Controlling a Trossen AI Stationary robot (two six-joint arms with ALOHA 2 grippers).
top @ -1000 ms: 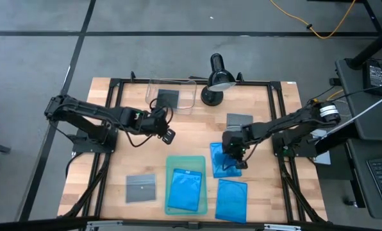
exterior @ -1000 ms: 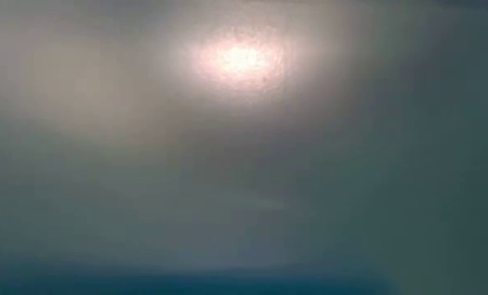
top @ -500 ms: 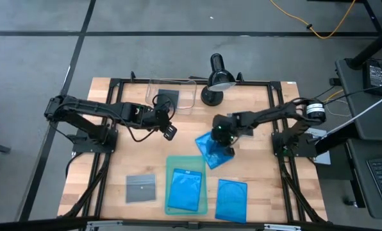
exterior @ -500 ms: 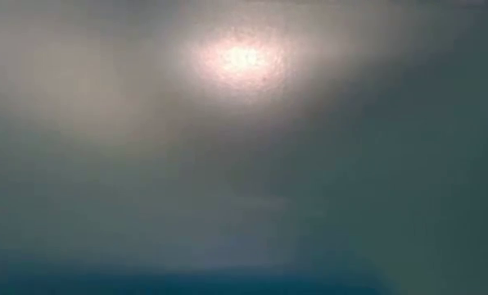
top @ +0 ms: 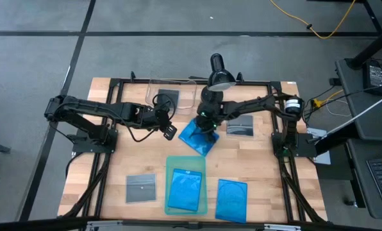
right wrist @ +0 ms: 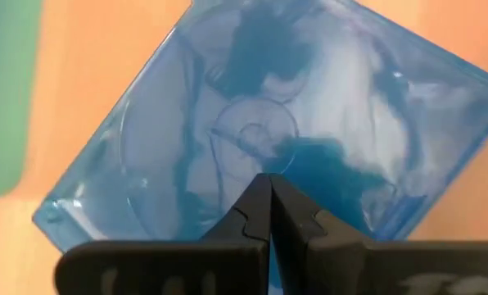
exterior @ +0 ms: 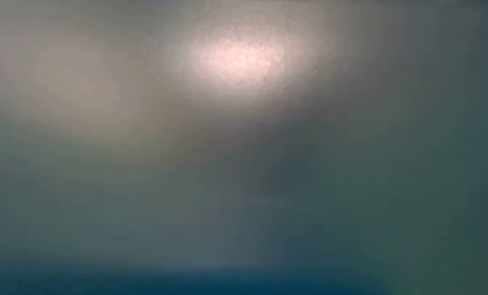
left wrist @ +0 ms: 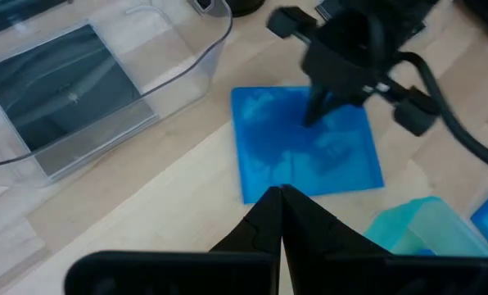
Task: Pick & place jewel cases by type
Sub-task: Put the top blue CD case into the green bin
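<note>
Right gripper (top: 207, 123) has its closed fingers pressed on top of a blue jewel case (top: 198, 136), sliding it flat near the middle of the bench, toward the back edge by the lamp (top: 218, 78). Left gripper (top: 168, 131), fingers together and empty, hangs just beside that case, in front of the clear bin (top: 151, 96) with a grey jewel case (top: 168, 99) inside. Another blue case lies on the green tray (top: 170, 163) near the front edge, a third (top: 231, 199) beside it, and two grey cases (top: 141, 188) (top: 240, 125) lie apart on the bench.

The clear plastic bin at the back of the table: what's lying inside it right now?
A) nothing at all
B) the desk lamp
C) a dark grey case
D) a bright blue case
C: a dark grey case lies flat inside the clear bin, also plain in the left wrist view.
</note>
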